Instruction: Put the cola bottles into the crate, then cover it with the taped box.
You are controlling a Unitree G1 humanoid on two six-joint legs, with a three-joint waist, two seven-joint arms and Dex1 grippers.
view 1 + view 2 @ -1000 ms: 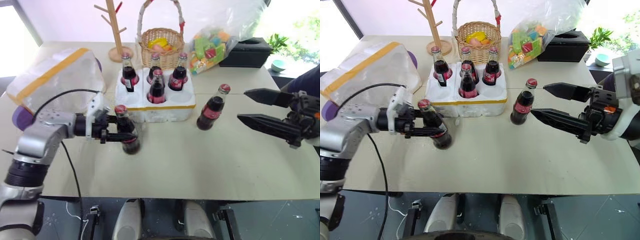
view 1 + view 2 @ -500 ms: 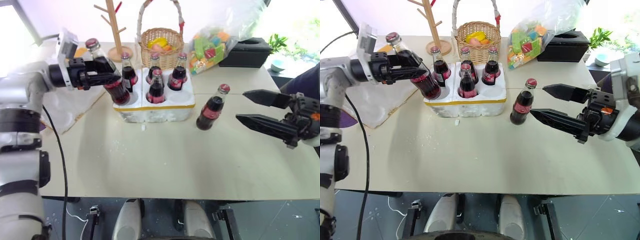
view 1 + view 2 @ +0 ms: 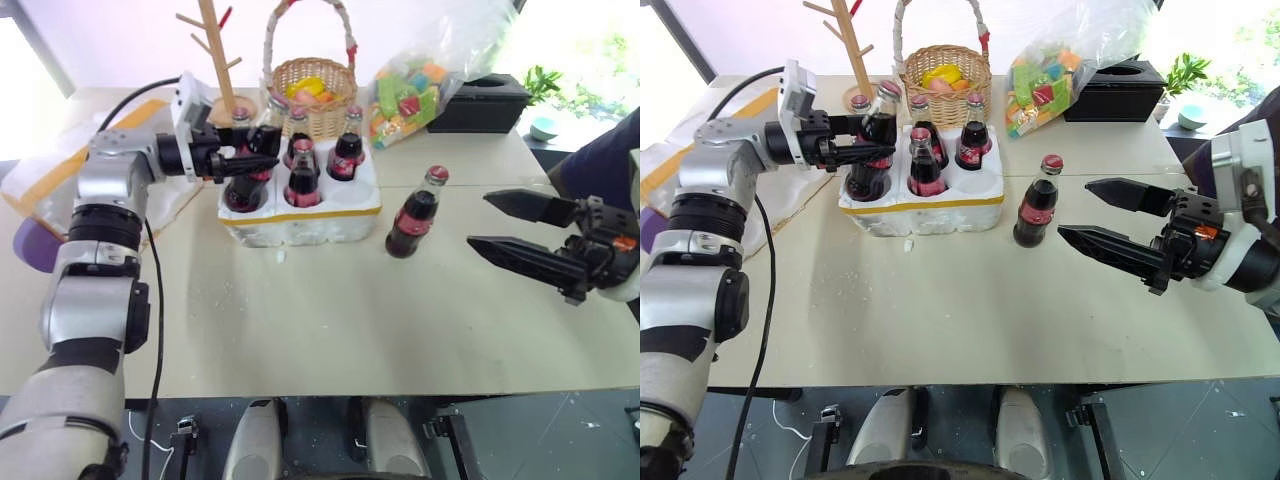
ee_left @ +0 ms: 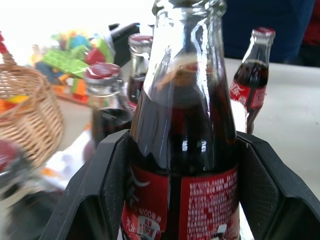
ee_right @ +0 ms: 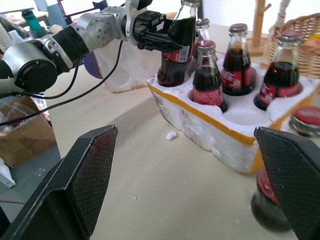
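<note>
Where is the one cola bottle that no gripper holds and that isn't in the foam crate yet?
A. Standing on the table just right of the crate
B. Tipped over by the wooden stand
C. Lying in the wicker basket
A: the loose cola bottle stands upright on the table, right of the crate.

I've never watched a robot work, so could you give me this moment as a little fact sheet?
Left gripper: jaws clamped on a cola bottle at the crate's near-left hole
Right gripper: jaws wide open, holding nothing
Crate: four more bottles seated, near-right hole free
Loose bottle: upright on the table, right of crate
Taped box: left of crate
</note>
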